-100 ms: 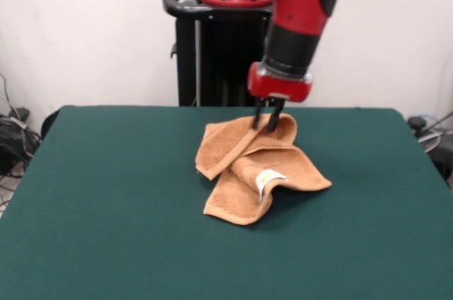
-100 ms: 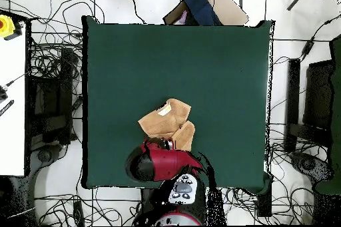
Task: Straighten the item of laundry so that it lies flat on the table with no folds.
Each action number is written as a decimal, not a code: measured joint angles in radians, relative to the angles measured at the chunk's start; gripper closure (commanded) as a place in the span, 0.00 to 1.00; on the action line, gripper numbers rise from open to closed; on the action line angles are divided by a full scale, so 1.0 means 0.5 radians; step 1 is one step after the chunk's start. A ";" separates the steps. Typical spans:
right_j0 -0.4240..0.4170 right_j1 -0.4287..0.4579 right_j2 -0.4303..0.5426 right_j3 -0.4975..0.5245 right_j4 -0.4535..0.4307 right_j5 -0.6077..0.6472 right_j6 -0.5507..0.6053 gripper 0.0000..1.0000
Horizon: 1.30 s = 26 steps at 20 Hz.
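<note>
Crumpled towel on the green bench, claw at its far edge.

The orange-tan towel [image 1: 255,165] lies bunched near the middle of the bench [image 1: 106,229], folded over itself in several layers, with a small white tag [image 1: 269,178] showing on the upper fold. The red and black arm [image 1: 297,17] comes down over the towel's far edge, and the claw [image 1: 267,117] has its two dark fingers close together, touching that raised edge; whether they actually pinch the cloth I cannot tell. In the overhead view the arm hides the claw.
</note>
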 measured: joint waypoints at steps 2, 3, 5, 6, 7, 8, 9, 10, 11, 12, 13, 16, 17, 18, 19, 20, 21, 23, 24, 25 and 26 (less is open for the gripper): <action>-0.004 0.062 -0.059 0.001 0.038 -0.098 0.000 0.00; 0.002 0.079 -0.085 0.002 0.060 -0.121 0.000 0.00; 0.029 0.109 -0.147 0.003 0.107 -0.155 0.000 0.00; 0.087 0.153 -0.241 0.002 0.181 -0.189 0.000 0.00; 0.104 0.169 -0.267 0.003 0.207 -0.200 0.000 0.00; 0.122 0.184 -0.293 0.003 0.232 -0.211 0.000 0.00; 0.147 0.223 -0.336 0.002 0.281 -0.243 0.000 0.00; 0.152 0.247 -0.353 0.003 0.305 -0.266 0.000 0.00; 0.150 0.283 -0.367 0.002 0.338 -0.304 0.000 0.00; 0.145 0.302 -0.369 0.002 0.349 -0.326 0.000 0.00; 0.134 0.329 -0.370 0.002 0.365 -0.355 0.000 0.00; 0.063 0.456 -0.369 0.000 0.401 -0.499 0.000 0.00; 0.022 0.510 -0.367 0.000 0.405 -0.564 0.000 0.00; 0.004 0.527 -0.365 0.000 0.405 -0.586 0.000 0.00; -0.014 0.544 -0.362 0.000 0.405 -0.607 0.000 0.00; -0.052 0.568 -0.352 -0.001 0.405 -0.642 0.000 0.00; -0.077 0.578 -0.344 0.000 0.404 -0.663 0.000 0.00; -0.147 0.571 -0.308 0.006 0.398 -0.699 0.000 0.00; -0.170 0.559 -0.293 0.013 0.392 -0.699 0.000 0.00; -0.192 0.548 -0.277 0.019 0.386 -0.699 0.000 0.00; -0.207 0.541 -0.266 0.024 0.382 -0.699 0.000 0.00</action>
